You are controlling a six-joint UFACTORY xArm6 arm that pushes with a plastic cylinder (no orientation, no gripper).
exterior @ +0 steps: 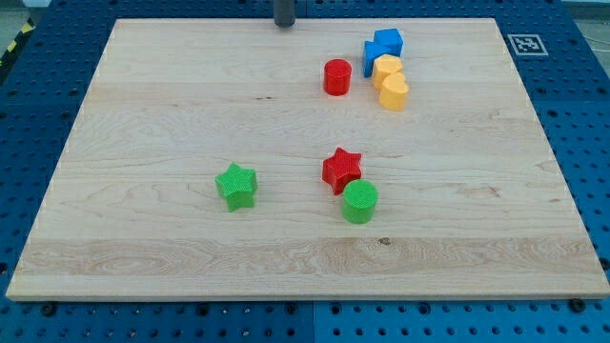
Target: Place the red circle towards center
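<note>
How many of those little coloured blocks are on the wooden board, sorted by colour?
Red: 2, the red circle and the red star
Green: 2, the green star and the green circle
Yellow: 2, the upper yellow block and the lower yellow block
Blue: 2, the upper blue block and the lower blue block
Total: 8

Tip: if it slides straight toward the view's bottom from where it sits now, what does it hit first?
Probably nothing. My tip sits at the board's top edge, left of the red circle. Straight down passes between the green star and red star, though depth is uncertain.
</note>
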